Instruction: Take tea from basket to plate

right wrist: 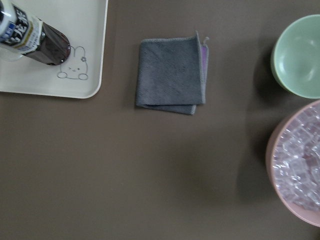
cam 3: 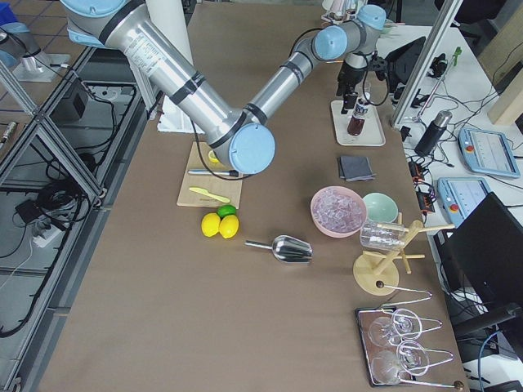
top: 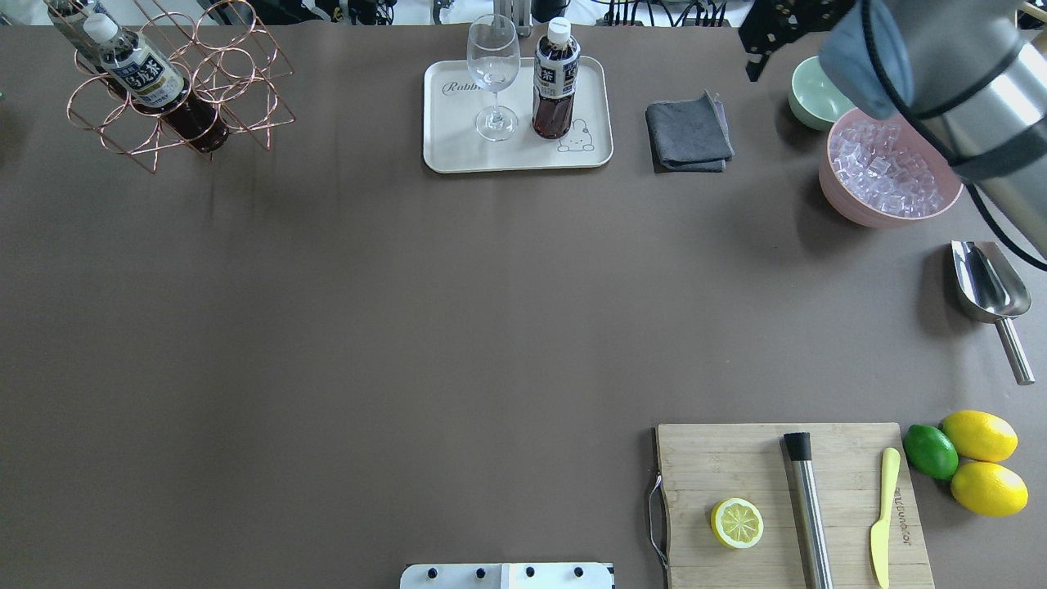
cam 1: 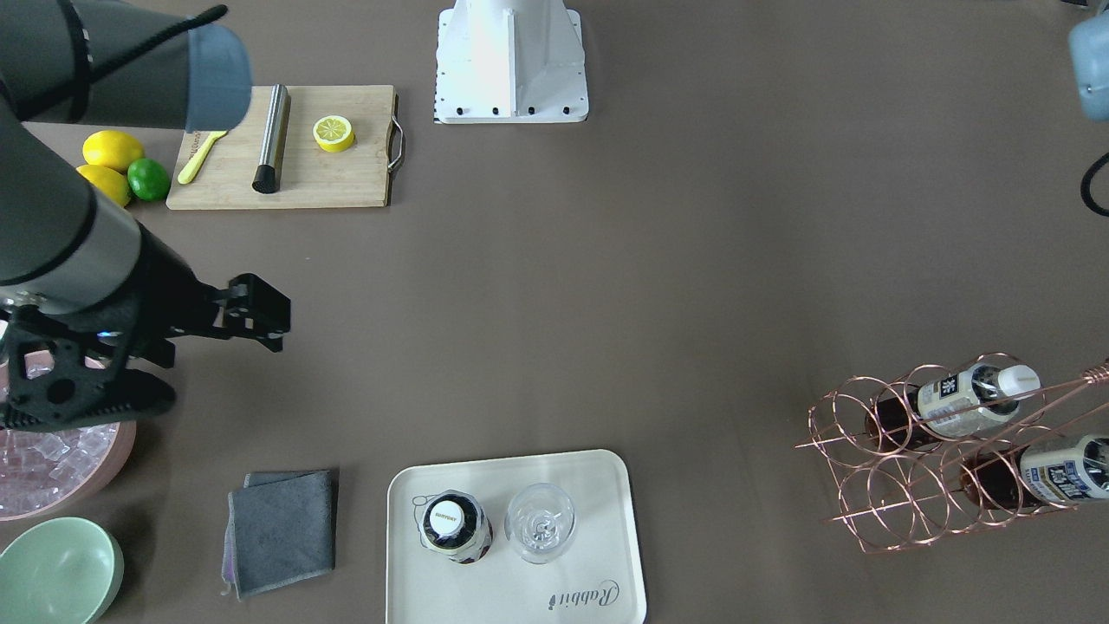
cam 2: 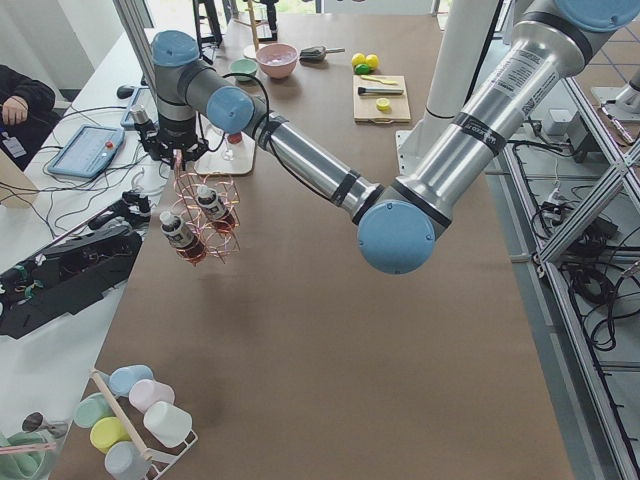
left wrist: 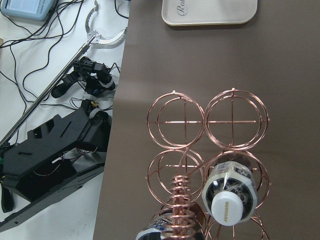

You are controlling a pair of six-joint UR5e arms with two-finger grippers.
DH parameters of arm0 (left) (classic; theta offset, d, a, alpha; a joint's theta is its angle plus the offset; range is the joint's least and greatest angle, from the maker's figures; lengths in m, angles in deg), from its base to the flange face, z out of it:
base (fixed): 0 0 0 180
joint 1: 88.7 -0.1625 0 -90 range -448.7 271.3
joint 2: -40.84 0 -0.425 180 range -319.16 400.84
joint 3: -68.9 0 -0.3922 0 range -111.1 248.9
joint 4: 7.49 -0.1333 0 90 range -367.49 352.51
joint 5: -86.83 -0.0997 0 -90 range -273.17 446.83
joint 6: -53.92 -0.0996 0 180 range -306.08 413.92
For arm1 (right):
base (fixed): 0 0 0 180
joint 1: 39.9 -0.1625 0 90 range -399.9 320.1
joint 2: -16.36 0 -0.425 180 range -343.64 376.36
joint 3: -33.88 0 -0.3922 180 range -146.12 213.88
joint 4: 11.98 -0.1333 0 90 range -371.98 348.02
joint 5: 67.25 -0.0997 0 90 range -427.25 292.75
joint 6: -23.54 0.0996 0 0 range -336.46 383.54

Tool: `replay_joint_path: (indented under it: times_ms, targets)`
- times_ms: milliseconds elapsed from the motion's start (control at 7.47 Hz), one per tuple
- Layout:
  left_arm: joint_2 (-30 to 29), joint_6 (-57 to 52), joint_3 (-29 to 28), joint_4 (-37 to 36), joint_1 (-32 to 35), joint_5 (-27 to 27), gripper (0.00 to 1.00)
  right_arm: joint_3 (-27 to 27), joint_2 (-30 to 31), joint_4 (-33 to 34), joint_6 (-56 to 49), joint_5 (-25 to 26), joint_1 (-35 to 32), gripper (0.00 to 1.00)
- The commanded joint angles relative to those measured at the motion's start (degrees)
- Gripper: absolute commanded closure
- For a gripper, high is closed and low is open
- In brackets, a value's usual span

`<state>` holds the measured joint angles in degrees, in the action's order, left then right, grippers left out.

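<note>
Everything's lit pretty evenly from overhead, so only soft, smeary shadows are thrown on the brown table (cam 1: 693, 260). Faint ones can be seen beside the pink bowl (top: 887, 176) and below the basket (top: 260, 82). The white robot base (cam 1: 511, 61) is blown out to near-pure glare in the front-facing view, and a bright hotspot is picked up on the steel scoop (top: 986, 286). The right arm (cam 1: 78, 234) is rendered huge and mushy there, too close for focus. In the left wrist view the coiled handle (left wrist: 182, 200) is blurred, while the table behind is kept sharp. Straight edges are bowed a bit in both side views. The right wrist view is noticeably dimmer.
</note>
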<state>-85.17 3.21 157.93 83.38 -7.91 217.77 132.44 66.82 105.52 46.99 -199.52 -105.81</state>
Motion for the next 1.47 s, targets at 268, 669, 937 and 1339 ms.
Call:
replay_joint_path:
  times_ms: [268, 669, 937, 1339]
  targets:
    - [-3.45, -0.27, -11.40, 12.01, 0.06, -6.92, 1.00, 12.19, 31.86, 0.98, -22.79, -0.09, -13.25, 0.00]
    - [-2.93, -2.29, -13.27, 14.07, -0.20, -6.93, 1.00, 5.08, 36.98, 0.72, -32.49, 0.70, -20.65, 0.00]
    - [-2.93, -2.03, -12.40, 14.16, -1.33, -6.84, 1.00, 2.69, 36.90, -4.10, -31.80, 3.40, -21.89, 0.00]
    - [-0.83, -2.12, -8.98, 14.07, -2.13, -6.67, 1.00, 2.87, 36.99, -4.65, -31.62, 3.43, -23.82, 0.00]
